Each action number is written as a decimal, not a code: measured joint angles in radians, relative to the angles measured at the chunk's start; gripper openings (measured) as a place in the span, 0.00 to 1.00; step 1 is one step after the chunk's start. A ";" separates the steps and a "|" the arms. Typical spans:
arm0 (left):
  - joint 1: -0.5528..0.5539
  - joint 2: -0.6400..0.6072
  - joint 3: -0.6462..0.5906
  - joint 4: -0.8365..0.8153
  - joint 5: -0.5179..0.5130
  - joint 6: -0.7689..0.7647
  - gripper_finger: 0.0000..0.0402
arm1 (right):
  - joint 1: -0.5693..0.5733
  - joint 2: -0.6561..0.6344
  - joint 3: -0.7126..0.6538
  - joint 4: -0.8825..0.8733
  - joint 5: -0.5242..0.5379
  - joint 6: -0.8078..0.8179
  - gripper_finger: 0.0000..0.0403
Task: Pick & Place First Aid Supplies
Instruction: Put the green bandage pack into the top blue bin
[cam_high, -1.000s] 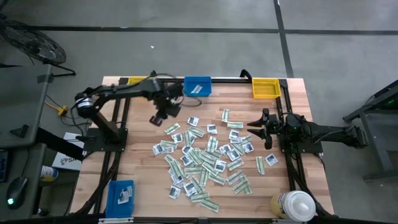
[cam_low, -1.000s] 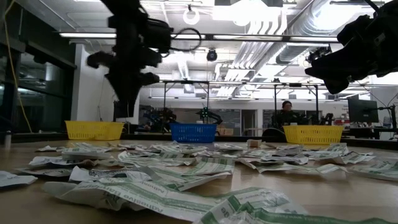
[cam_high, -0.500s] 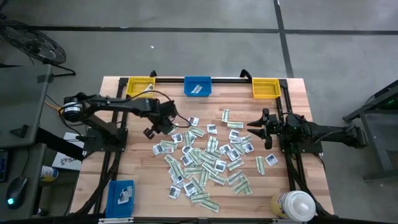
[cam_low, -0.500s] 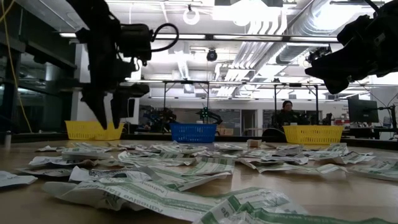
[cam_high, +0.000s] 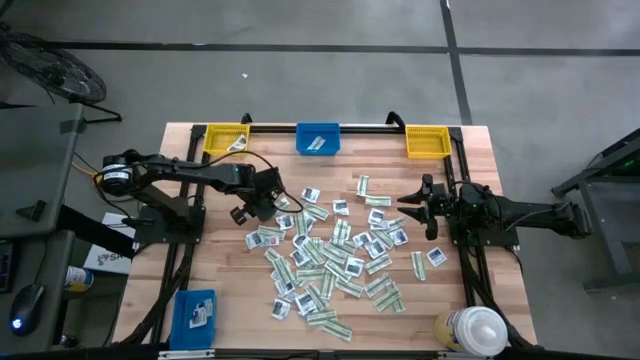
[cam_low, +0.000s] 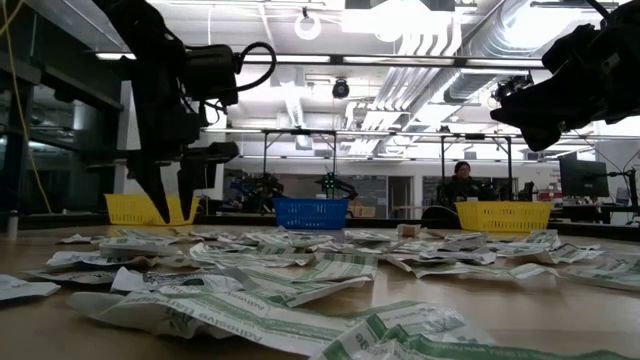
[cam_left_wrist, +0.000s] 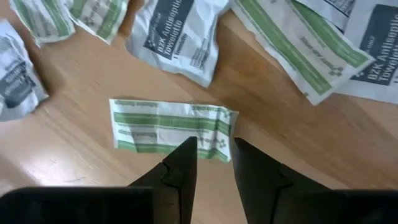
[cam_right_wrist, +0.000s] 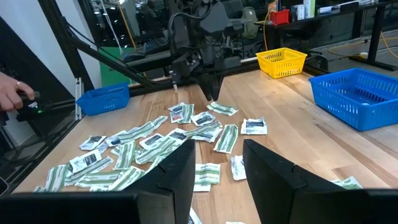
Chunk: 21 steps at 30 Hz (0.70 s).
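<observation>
The left tool (cam_left_wrist: 213, 163) hangs low, fingers slightly parted and empty, above a green-striped packet (cam_left_wrist: 171, 127) at the left edge of the heap mid-worktop (cam_high: 225, 270) (likely lined up to pinch it). The right tool (cam_high: 412, 205), fingers apart, waits at the right edge.

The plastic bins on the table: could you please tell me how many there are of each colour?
Yellow bins: 2
Blue bins: 2
Total: 4
</observation>
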 joint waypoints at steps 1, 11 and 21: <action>0.001 0.000 0.000 0.002 0.001 0.001 0.25 | 0.000 0.000 0.000 0.000 0.000 0.000 0.32; 0.001 0.036 0.000 0.022 0.007 0.050 0.25 | 0.000 0.000 0.000 0.000 0.000 0.000 0.32; 0.002 0.091 0.002 0.053 0.014 0.051 0.25 | 0.000 0.000 0.000 0.000 0.000 0.000 0.32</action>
